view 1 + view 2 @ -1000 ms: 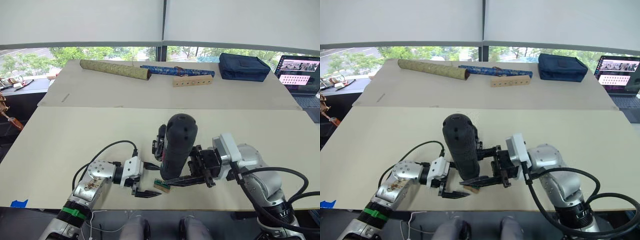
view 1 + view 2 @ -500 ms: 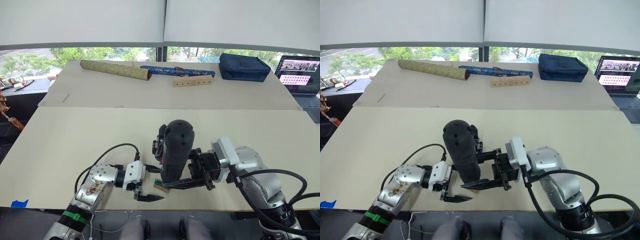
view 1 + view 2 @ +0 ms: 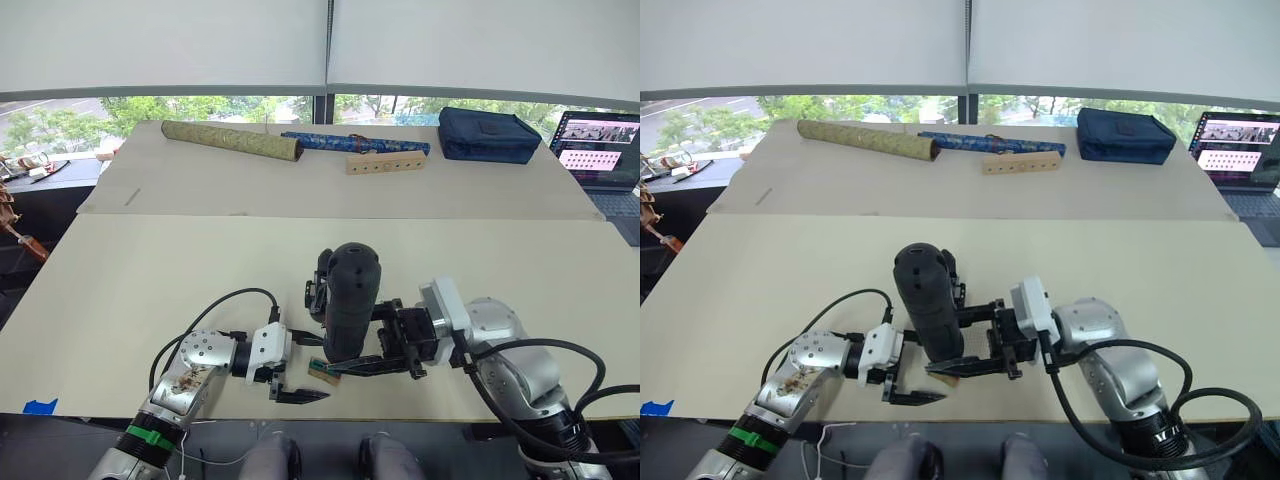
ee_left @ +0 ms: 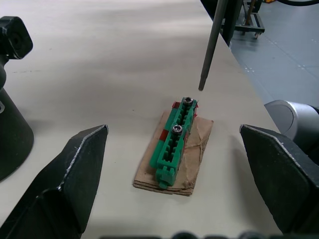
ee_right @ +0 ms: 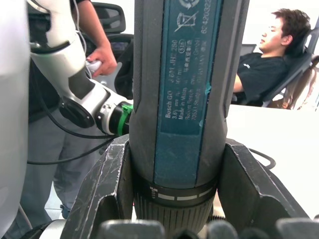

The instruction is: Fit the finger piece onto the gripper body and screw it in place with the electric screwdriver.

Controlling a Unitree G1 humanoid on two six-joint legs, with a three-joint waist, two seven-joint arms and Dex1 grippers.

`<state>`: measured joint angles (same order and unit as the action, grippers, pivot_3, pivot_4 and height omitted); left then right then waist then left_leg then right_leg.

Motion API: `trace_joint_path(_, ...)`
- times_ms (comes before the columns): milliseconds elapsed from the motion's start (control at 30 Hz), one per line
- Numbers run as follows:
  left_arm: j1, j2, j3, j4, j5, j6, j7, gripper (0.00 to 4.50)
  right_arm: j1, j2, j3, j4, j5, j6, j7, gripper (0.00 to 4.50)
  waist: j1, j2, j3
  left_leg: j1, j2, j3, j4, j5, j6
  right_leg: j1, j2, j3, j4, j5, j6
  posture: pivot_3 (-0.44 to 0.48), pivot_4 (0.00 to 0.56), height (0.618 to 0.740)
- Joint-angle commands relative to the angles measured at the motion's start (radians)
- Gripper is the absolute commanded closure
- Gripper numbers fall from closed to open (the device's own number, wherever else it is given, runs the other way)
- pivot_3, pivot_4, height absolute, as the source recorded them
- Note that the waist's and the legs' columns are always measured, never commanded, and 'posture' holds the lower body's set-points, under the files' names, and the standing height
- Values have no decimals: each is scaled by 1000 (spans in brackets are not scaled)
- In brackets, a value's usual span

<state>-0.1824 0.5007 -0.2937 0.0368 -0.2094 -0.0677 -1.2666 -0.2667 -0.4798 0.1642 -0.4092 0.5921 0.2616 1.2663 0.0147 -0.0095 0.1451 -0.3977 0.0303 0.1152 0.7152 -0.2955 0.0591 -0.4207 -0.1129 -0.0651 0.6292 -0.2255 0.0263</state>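
both arms are silver-grey metal with white housings behind black two-finger grippers. the left arm [image 3: 190, 365] wears a green band near its lower end and loops a black cable; the right arm [image 3: 505, 345] trails thick black cables.

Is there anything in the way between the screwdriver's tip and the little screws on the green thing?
Nothing visible. The electric screwdriver, clamped in the right gripper, has its metal bit hanging just above the far screw on the green holder, with open air between. The open left gripper straddles the holder, untouching.
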Motion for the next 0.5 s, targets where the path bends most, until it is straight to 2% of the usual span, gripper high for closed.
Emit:
trace_joint_path(33,33,-6,-48,35,26,8,2,0,-11,4,-5,-19,14,-39,8,2579,0,0,0,0,0,0,0,0,0,0,0,0,0,0,0,0,150,740)
trace_joint_path(500,26,0,-41,54,30,6,5,0,-31,16,-1,-2,26,-45,-2,2579,0,0,0,1,0,0,0,0,0,0,0,0,0,0,0,0,150,740)
